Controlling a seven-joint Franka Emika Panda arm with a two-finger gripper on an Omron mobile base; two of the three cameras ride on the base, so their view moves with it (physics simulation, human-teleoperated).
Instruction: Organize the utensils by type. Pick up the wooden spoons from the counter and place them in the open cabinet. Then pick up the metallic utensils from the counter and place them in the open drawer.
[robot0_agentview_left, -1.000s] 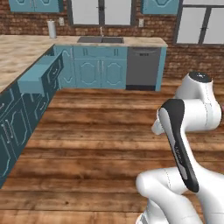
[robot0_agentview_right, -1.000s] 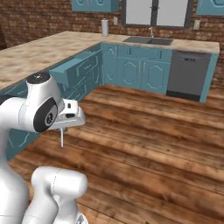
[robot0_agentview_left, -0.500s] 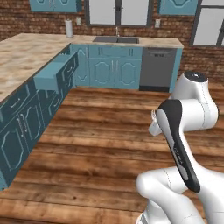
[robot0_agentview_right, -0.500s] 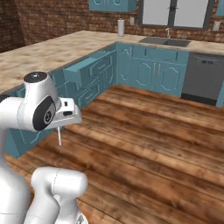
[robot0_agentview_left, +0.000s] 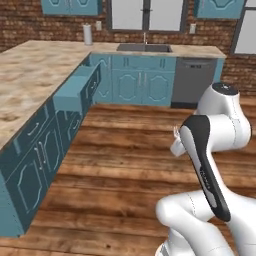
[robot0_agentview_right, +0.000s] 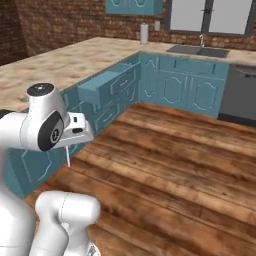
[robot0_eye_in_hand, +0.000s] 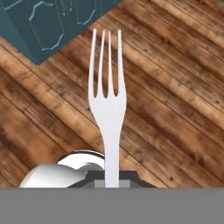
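- Since the earlier pictures the whole scene has slid: the base has driven, and the teal cabinets and the open drawer (robot0_agentview_left: 79, 90) now stand nearer and larger. My arm keeps the same pose.
- At the far left of the left base view lies the counter (robot0_agentview_left: 35, 70), beige with brown blotches, running to the upper middle of the frame.
- The open drawer sticks out from the cabinet row under the counter, at the left of centre in the left base view; in the right base view it is at the centre left (robot0_agentview_right: 102, 85).
- My gripper (robot0_agentview_right: 68, 146) is at the left of the right base view, beside my white shoulder, above the wooden floor (robot0_agentview_right: 170, 165).
- My jaws are clenched on the silver fork (robot0_eye_in_hand: 107, 103). In the hand view its handle rises from between my fingertips at the bottom centre and its tines point to the upper centre, over the floor boards.
- In the right base view the fork (robot0_agentview_right: 67, 156) hangs down as a thin line below my gripper.
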